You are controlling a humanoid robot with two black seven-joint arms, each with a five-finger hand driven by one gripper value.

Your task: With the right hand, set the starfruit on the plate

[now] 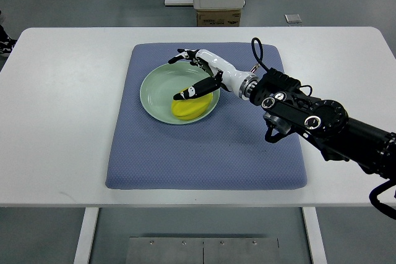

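A yellow starfruit (189,109) lies on its side inside the pale green plate (154,88), toward the plate's near-right rim.

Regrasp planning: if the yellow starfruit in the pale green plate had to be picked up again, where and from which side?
Grip the yellow starfruit across its short width at mid-body, coming from above. It lies flat and elongated on the near-right part of the pale green plate, whose raised rim blocks a low side approach. The right hand hovers over it, fingers spread.

A blue-grey mat (204,153) lies on a white table (62,122); beyond it stands a cardboard box (218,18).
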